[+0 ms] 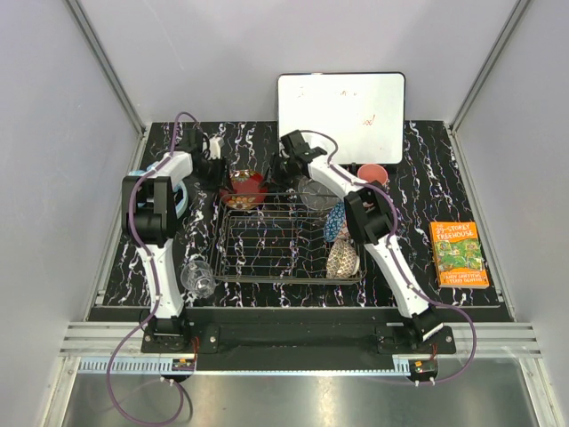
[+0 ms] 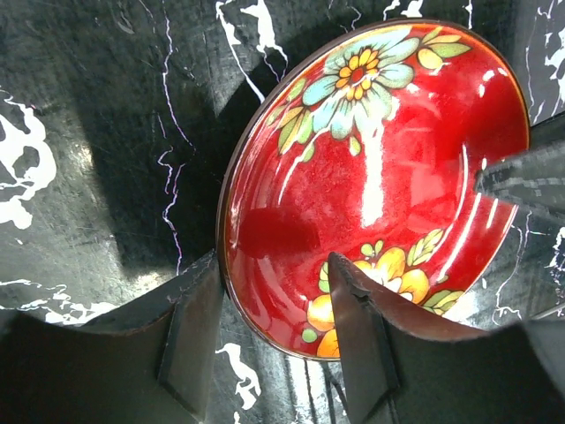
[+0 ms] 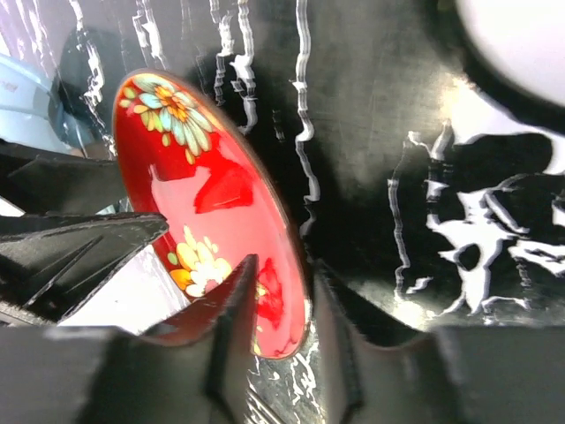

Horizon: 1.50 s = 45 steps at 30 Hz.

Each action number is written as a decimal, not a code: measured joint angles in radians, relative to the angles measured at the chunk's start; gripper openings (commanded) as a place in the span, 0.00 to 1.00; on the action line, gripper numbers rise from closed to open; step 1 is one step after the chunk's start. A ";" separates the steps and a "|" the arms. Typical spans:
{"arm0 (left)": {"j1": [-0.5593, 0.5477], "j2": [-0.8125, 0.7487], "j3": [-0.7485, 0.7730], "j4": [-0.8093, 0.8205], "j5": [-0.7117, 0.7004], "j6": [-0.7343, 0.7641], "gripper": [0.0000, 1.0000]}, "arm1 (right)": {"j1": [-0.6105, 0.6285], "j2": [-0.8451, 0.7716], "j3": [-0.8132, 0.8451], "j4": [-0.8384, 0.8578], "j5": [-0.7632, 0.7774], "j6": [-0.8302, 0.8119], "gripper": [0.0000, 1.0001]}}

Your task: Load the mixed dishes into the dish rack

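The red lacquer bowl (image 1: 245, 188) with painted flowers stands tilted on edge at the far left corner of the chrome dish rack (image 1: 276, 249). My left gripper (image 1: 216, 169) straddles its rim (image 2: 269, 274), one finger inside and one outside, jaws well apart. My right gripper (image 1: 283, 165) is closing on the opposite rim (image 3: 282, 283) of the red bowl (image 3: 203, 203). In the rack stand a clear glass bowl (image 1: 316, 192), a blue patterned bowl (image 1: 335, 221) and a beige lattice bowl (image 1: 342, 259). A pink cup (image 1: 374, 172) and a small clear glass (image 1: 197, 277) sit on the table.
A white board (image 1: 340, 105) lies at the back of the black marbled table (image 1: 444, 169). An orange-and-green book (image 1: 458, 253) lies at the right. The right gripper's finger (image 2: 521, 181) shows in the left wrist view.
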State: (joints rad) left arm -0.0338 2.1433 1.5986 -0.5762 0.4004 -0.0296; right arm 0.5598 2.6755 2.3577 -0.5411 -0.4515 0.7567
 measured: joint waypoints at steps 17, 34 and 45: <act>-0.043 0.065 0.104 -0.005 -0.055 0.042 0.50 | -0.023 -0.053 -0.179 0.177 -0.067 0.078 0.28; -0.053 0.051 0.088 -0.025 -0.052 0.132 0.69 | -0.025 -0.090 -0.275 0.262 -0.075 0.068 0.00; 0.035 -0.077 0.167 -0.408 0.108 0.183 0.99 | 0.021 -0.176 -0.350 0.305 -0.050 -0.014 0.00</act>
State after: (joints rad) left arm 0.0013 2.0663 1.7657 -0.9844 0.5079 0.1532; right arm 0.5812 2.4992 2.0075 -0.2359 -0.5018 0.7422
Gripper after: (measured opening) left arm 0.987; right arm 0.030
